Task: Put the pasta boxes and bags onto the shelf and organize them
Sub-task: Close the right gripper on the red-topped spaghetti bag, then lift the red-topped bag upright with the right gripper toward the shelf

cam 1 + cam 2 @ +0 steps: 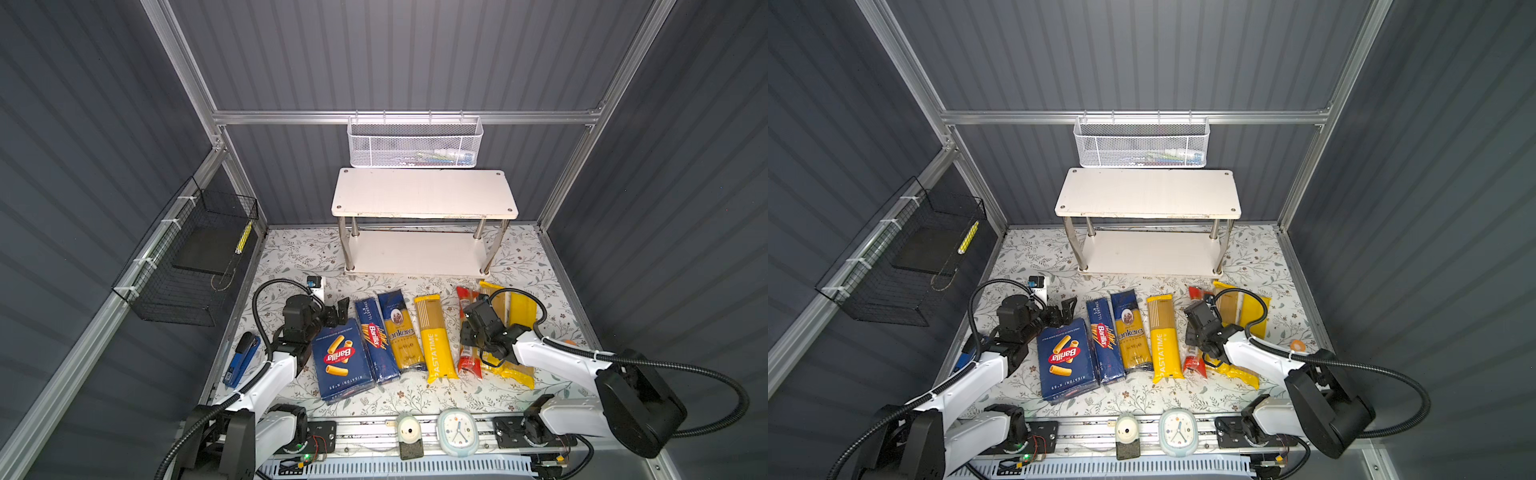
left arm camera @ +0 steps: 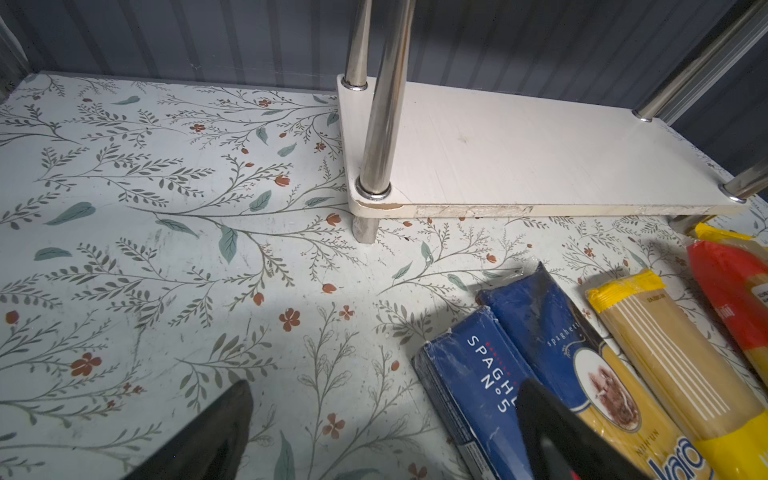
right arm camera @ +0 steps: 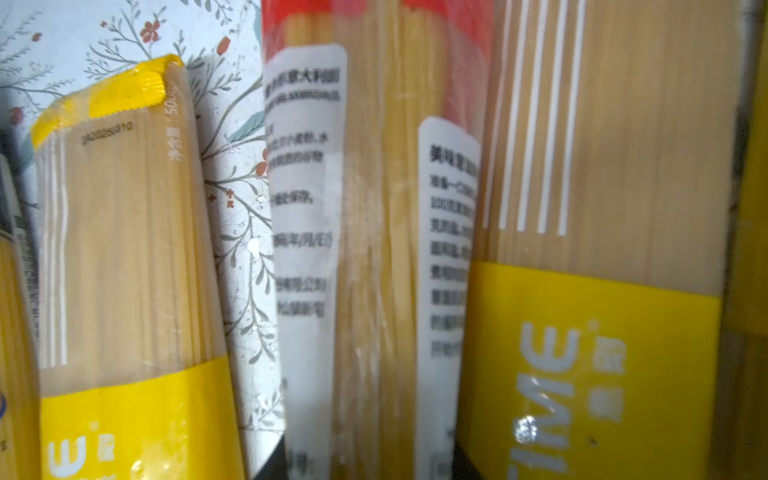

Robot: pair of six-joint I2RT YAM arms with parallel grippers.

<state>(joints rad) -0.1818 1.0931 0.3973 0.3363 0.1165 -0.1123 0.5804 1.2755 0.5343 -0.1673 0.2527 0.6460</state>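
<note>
Right wrist view: my right jaws clamp the red-clear bag crosswise. Its long axis points at the shelf ahead. My left jaws gape, empty.

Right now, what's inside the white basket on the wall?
Through the white basket's mesh, a few small things show at its right end, with greenish and blue bits. The mesh blurs them, so what they are cannot be told.

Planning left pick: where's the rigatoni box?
In both top views the rigatoni box lies leftmost in the row, beside the spaghetti box, near the left gripper.
</note>
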